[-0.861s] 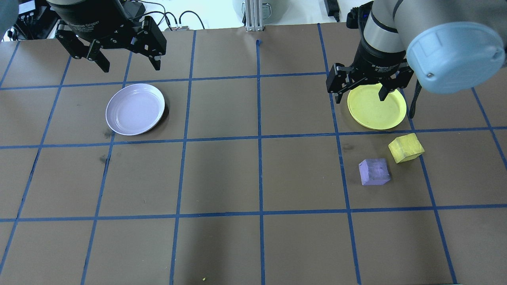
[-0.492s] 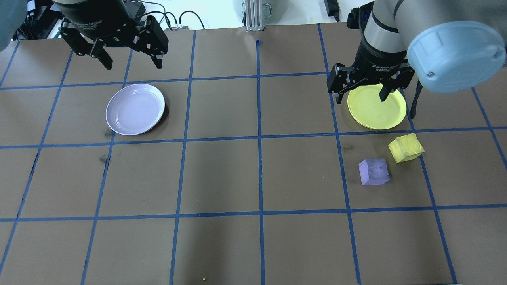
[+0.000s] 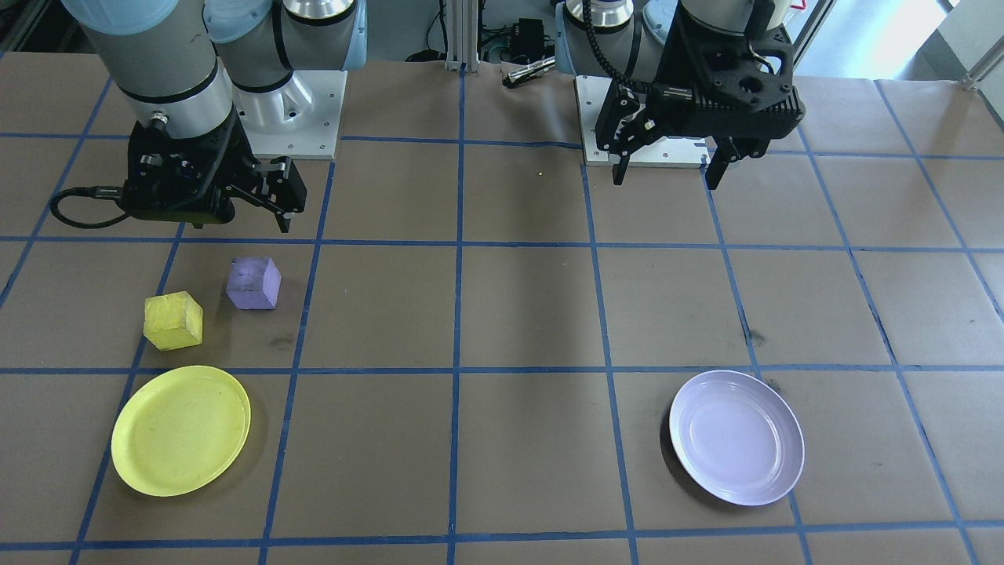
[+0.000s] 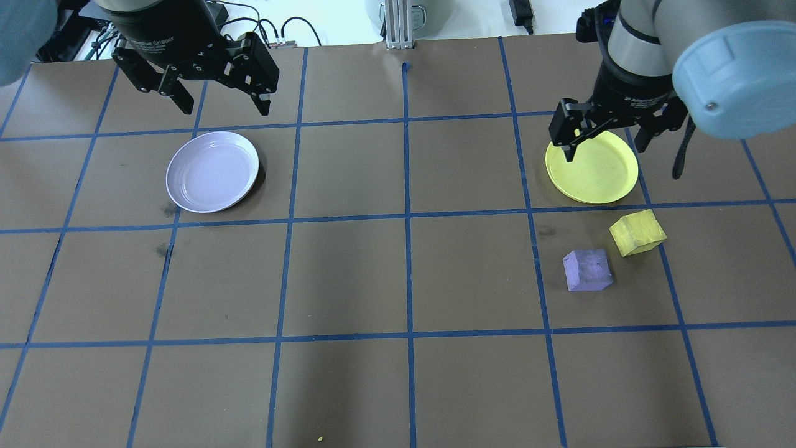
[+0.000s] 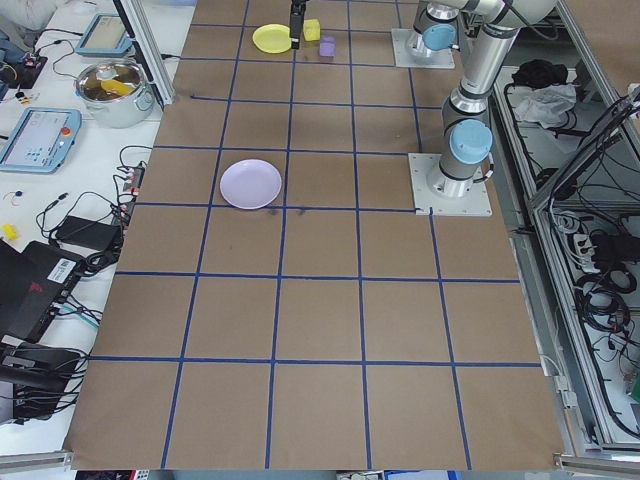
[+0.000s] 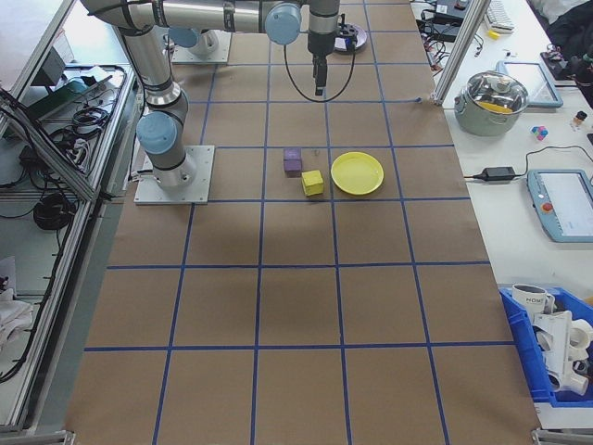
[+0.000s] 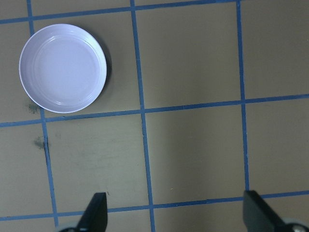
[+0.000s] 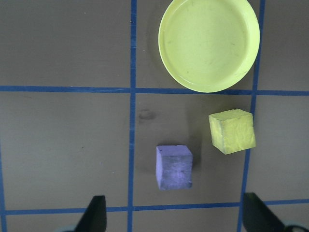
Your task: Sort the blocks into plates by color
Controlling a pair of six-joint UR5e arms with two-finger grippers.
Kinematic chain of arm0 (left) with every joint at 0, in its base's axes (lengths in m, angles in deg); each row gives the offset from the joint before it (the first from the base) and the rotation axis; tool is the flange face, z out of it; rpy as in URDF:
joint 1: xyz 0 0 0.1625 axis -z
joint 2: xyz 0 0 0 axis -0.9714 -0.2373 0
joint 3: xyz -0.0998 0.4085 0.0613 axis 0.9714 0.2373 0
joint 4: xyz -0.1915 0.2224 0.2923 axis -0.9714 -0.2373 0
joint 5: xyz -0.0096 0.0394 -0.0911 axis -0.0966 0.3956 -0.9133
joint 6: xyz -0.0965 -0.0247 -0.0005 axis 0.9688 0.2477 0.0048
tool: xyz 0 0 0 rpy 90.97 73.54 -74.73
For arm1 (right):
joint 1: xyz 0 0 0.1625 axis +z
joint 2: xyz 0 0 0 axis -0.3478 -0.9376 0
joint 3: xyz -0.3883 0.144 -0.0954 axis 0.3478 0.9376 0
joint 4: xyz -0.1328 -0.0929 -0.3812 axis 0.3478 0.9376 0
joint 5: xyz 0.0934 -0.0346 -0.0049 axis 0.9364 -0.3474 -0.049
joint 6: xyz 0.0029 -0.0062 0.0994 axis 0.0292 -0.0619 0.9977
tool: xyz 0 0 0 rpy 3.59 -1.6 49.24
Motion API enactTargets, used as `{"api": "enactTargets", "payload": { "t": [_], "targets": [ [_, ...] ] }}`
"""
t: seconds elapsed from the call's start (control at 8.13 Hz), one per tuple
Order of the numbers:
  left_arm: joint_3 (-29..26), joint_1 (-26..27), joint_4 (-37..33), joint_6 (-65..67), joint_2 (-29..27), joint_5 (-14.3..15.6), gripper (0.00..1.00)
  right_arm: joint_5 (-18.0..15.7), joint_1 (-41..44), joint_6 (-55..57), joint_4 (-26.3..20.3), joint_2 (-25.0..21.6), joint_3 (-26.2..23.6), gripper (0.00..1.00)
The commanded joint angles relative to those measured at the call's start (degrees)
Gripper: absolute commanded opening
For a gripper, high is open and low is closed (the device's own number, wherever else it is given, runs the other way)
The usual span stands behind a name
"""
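Right now both blocks sit on the brown table (image 4: 398,280) just outside the yellow plate (image 4: 592,169): the yellow block (image 4: 637,232), rough-faced and slightly rotated against the blue grid, lies nearest the plate's rim without touching it, and the purple block (image 4: 587,270), equally coarse, rests just beside it, a little farther from the plate. The lavender plate (image 4: 212,171), glossy at its rim, lies well apart on the robot's left side. Neither plate holds anything. The right gripper (image 4: 606,142) hovers high near the blocks with fingers spread wide and nothing between them; the left gripper (image 4: 225,106) hangs beyond the lavender plate, fingers likewise apart
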Motion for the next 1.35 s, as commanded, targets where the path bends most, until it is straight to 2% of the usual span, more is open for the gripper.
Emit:
{"api": "enactTargets", "payload": {
  "t": [0.0, 0.12, 0.25, 0.37, 0.86, 1.23],
  "targets": [
    [0.24, 0.47, -0.06, -1.11, -0.11, -0.71, 1.0, -0.53, -9.57, -12.95, 1.51, 0.47, -2.46, 0.99],
    [0.41, 0.47, -0.23, -1.11, 1.28, -0.28, 1.0, -0.7, -12.21, -19.44, 5.35, 0.65, -4.92, 1.0],
    [0.5, 0.47, -0.15, -3.72, 1.3, -0.36, 1.0, -0.62, -14.24, -25.25, 7.22, 1.52, -7.29, 1.0],
    [0.41, 0.39, 0.2, -3.84, 0.86, -0.71, 1.0, -0.44, -15.57, -27.92, 9.59, 3.88, -8.71, 1.0],
    [0.41, 0.39, -0.41, -3.31, 1.3, -0.62, 1.0, -0.44, -18.64, -40.56, 11.45, 10.48, -9.16, 1.0],
    [0.33, 0.39, -0.41, -3.31, 2.09, -0.27, 1.0, -0.62, -18.92, -32.09, 10.93, 13.38, -9.43, 1.0]
  ]
}}
